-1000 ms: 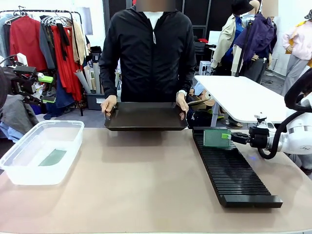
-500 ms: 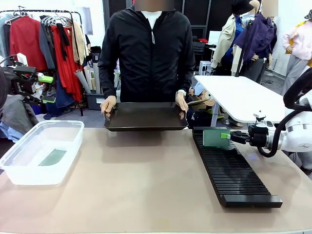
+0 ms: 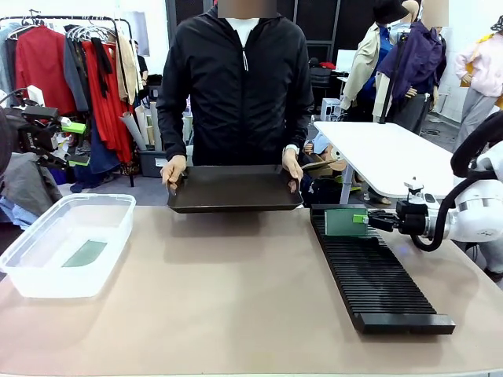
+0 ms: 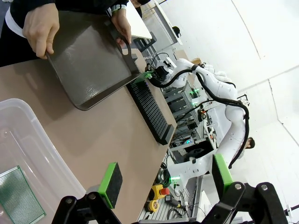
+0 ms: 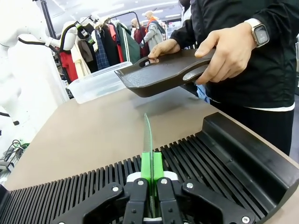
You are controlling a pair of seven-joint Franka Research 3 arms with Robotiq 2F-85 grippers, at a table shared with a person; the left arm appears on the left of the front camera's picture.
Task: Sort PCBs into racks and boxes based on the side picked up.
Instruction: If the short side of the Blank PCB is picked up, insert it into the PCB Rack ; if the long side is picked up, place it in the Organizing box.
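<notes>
My right gripper (image 3: 366,220) is shut on one edge of a green PCB (image 3: 339,222), which stands upright over the far end of the long black slotted rack (image 3: 376,271). In the right wrist view the PCB (image 5: 147,140) shows edge-on, pinched between the pads of the gripper (image 5: 150,176) just above the rack's slots (image 5: 205,156). My left gripper (image 3: 76,144) hangs open and raised at the far left, above the clear plastic box (image 3: 31,279). One PCB (image 3: 85,254) lies flat in the box. The left wrist view shows that gripper (image 4: 166,179) with nothing in it, the box (image 4: 32,135) and its PCB (image 4: 18,196).
A person stands at the far side and holds a shallow black tray (image 3: 234,188) with both hands at the table's far edge. The tan table top (image 3: 228,290) lies between box and rack. A clothes rail (image 3: 86,71) stands behind on the left.
My right gripper has carried the PCB slightly left along the rack's far end. The left arm, the person and the tray have stayed put.
</notes>
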